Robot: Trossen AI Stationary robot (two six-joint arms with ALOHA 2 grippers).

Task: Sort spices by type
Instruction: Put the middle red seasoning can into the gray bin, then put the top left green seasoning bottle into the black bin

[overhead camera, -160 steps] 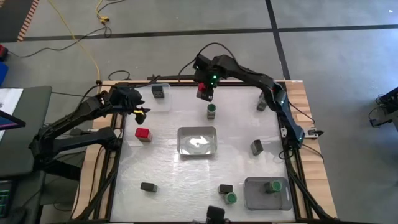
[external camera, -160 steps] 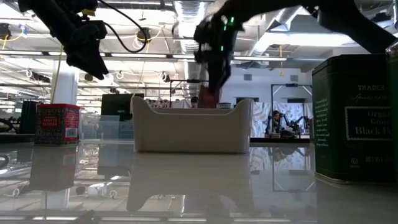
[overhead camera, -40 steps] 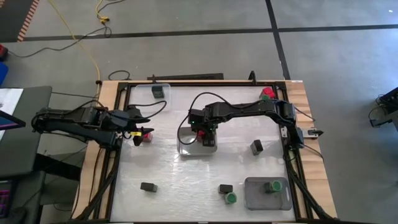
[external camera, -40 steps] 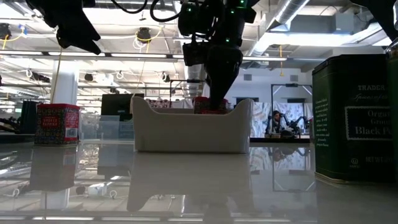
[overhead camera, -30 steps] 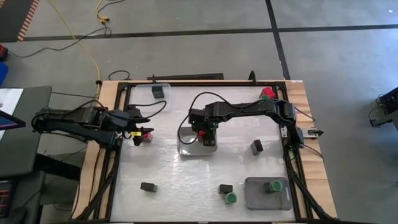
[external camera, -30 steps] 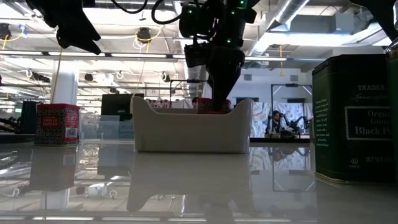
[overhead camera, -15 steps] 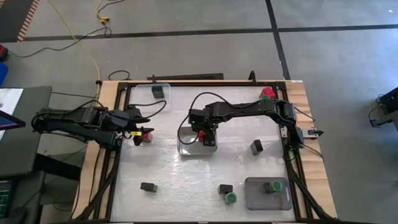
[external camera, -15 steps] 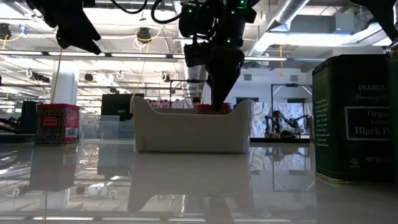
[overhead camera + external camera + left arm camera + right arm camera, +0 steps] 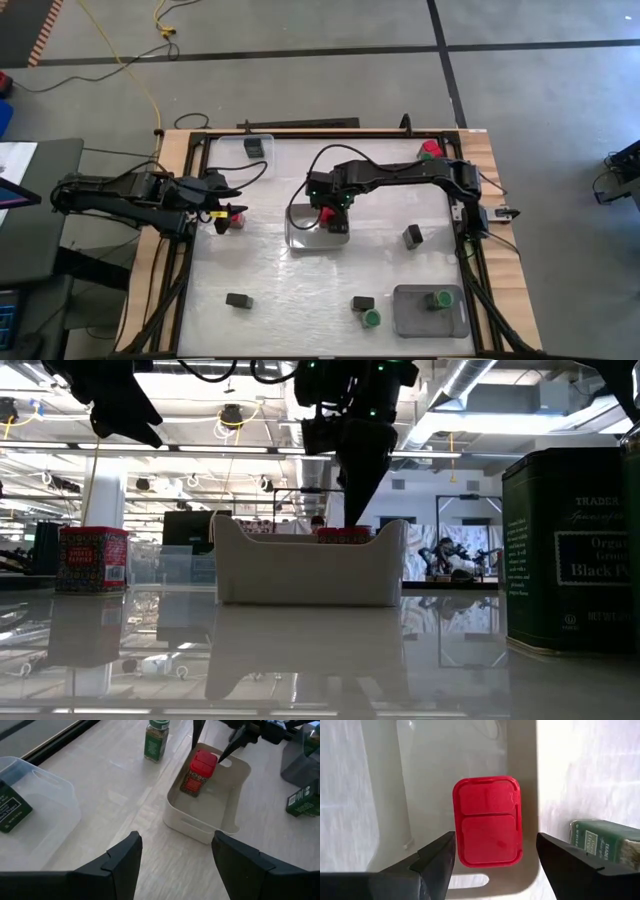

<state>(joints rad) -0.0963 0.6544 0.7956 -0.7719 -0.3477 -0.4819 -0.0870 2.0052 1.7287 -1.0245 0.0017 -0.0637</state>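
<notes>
Red-capped spice jar (image 9: 487,822) stands upright in the white tray (image 9: 227,815) while our right gripper (image 9: 492,857) hovers directly above it, fingers spread wide and holding nothing.

Three red-capped spices (image 9: 235,220) (image 9: 326,212) (image 9: 430,150), three green-capped spices (image 9: 371,318) (image 9: 440,298) (image 9: 156,740), four black boxy spices (image 9: 255,148) (image 9: 413,236) (image 9: 238,300) (image 9: 362,303); three trays (image 9: 262,165) (image 9: 300,238) (image 9: 410,318): one clear, one white, one grey.

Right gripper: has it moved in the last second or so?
Yes. The right gripper has lifted clear of the red-capped spice, now standing in the white tray.
</notes>
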